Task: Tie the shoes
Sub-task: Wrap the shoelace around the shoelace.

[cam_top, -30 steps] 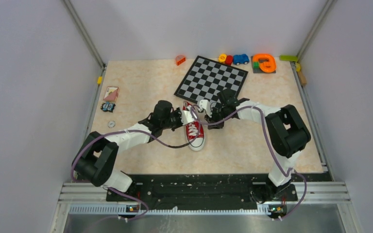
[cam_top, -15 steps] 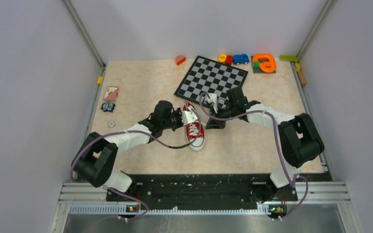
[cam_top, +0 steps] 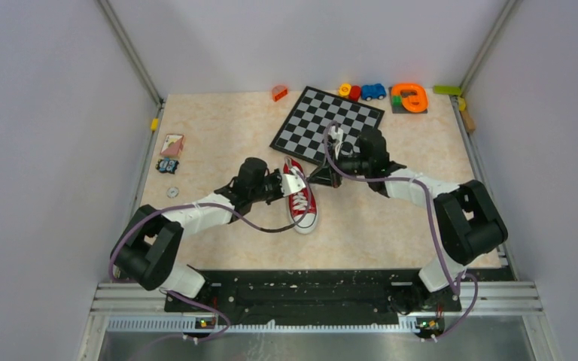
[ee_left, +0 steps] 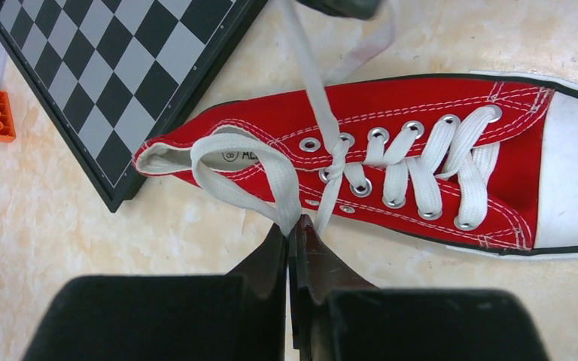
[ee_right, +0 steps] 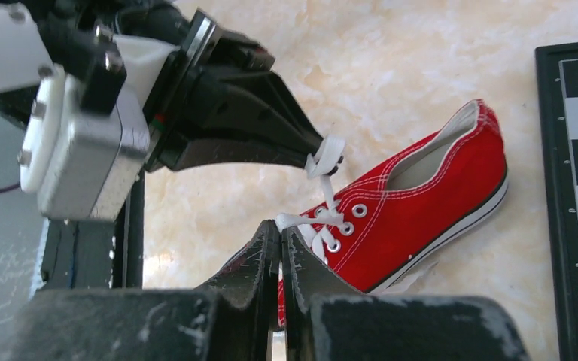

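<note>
Forming the bow, by the look of it: your left tool [ee_left: 292,233] is pinched shut on a lace loop [ee_left: 237,141]; your right tool [ee_right: 280,233], likewise shut, grips the other strand [ee_left: 312,75]. The red sneaker [cam_top: 301,203] lies mid-way on the bench [cam_top: 226,135], toe toward the near edge. Next, you likely wrap strand round loop, keeping both taut.

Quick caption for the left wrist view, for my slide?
Left gripper shut on a white lace loop beside the red sneaker, chessboard corner nearby.
</note>
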`<state>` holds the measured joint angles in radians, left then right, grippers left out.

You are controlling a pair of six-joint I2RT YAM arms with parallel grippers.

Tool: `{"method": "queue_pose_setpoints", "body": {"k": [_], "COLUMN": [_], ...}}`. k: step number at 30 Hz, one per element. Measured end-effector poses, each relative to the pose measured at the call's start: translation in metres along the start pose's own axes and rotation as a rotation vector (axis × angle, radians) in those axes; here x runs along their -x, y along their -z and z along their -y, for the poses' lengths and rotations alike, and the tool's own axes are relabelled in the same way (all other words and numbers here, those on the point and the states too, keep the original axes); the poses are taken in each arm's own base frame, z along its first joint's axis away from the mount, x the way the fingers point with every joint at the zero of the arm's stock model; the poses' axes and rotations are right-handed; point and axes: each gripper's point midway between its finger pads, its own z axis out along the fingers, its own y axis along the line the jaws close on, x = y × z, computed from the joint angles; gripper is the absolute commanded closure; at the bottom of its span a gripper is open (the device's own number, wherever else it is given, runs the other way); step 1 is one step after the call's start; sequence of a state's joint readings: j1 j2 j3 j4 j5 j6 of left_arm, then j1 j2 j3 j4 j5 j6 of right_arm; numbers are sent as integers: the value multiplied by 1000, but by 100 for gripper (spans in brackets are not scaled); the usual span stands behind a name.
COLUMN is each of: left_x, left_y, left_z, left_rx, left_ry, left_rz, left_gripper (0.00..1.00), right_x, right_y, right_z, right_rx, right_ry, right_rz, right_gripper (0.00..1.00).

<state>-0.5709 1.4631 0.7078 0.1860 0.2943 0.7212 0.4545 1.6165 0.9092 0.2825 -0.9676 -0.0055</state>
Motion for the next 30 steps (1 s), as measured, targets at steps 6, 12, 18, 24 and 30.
{"method": "queue_pose_setpoints", "body": {"k": [6, 12, 18, 24, 30], "left_x": [0, 2, 8, 6, 2], "left_y": [0, -1, -4, -3, -2], "left_z": [-2, -5, -13, -13, -5], "left_rx": [4, 6, 0, -25, -66], "left_ry": [-32, -82, -131, -210, -273], "left_rz": [4, 7, 3, -20, -52], "left_gripper": [100, 100, 100, 100, 100], "right_x": [27, 26, 23, 21, 30], "right_y": [-3, -9, -18, -27, -27], "right_z": [9, 26, 34, 42, 40], "right_rx": [-60, -118, -125, -120, -108], "right_ry": [-33, -134, -204, -286, -308], "right_rz": [114, 151, 180, 186, 218], "right_gripper": [100, 100, 100, 100, 100]}}
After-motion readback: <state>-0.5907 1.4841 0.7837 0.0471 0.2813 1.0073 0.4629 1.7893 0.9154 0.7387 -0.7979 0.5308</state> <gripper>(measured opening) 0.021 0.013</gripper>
